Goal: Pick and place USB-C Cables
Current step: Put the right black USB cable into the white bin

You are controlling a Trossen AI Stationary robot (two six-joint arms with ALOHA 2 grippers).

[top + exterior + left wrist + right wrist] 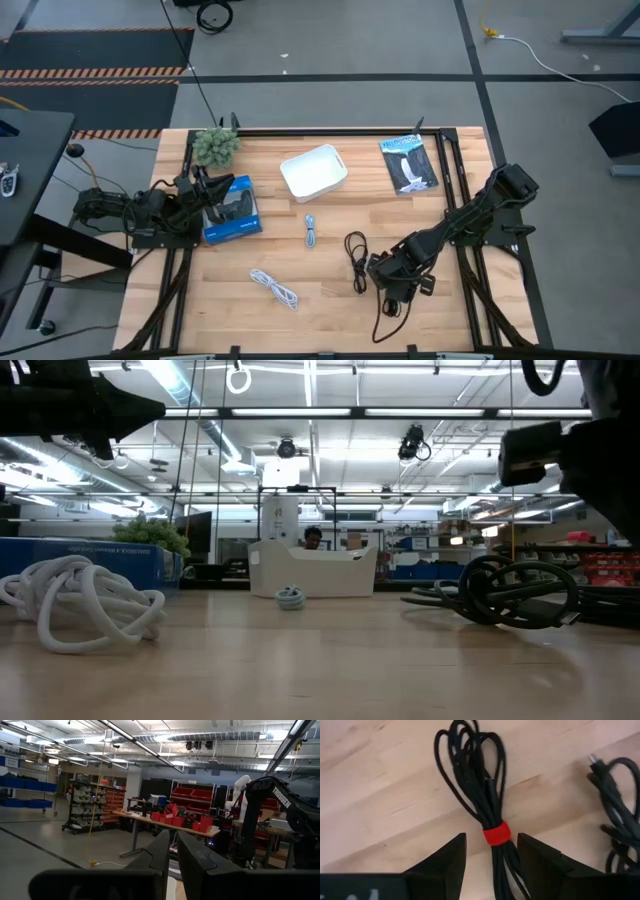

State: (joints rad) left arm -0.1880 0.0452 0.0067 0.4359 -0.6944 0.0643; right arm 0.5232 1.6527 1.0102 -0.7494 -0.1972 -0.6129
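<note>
Pale wood tabletop (380, 795) lies under my right end effector (490, 852), fingers partly open astride the black cable (480, 785). It looks limp and light; I'd pinch at its red band (497, 834).

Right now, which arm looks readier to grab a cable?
The right. Its hand is open astride the red-banded black cable on the table. The left hand waits over the blue box, far from any cable.
</note>
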